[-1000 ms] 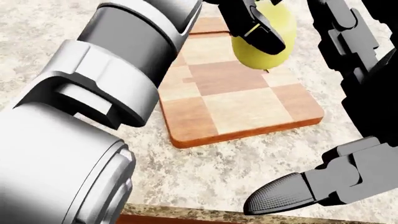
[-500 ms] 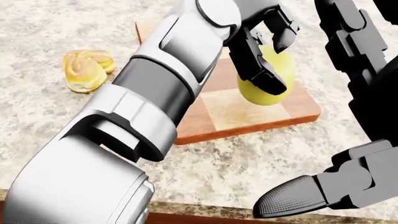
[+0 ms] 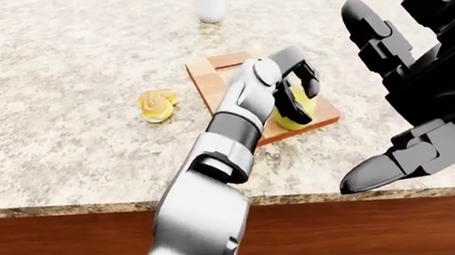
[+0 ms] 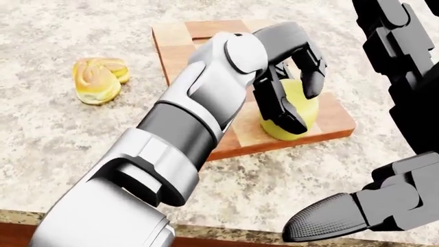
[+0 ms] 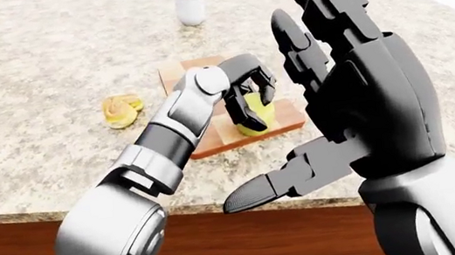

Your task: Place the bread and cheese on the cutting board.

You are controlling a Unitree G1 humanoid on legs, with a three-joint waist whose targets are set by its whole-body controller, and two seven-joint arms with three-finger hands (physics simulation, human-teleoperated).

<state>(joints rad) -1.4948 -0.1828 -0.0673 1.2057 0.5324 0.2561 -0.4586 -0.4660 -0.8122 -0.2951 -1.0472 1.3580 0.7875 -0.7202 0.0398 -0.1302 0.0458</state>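
head view close, looking steeply down on the counter (image 4: 55, 149), both eye views farther back, angled down, all three sharing the cutting board (image 3: 219, 76)

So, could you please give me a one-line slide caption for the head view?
Left hand grips the cheese on the cutting board; bread waits on the counter.

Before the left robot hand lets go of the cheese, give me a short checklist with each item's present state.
1. Cheese over the cutting board: ok.
2. Cheese resting on the board: cannot tell.
3. Left robot hand closed round the cheese: ok.
4. Right robot hand open, apart from the board: ok.
5. Bread on the board: not ok, it lies on the counter left of it.
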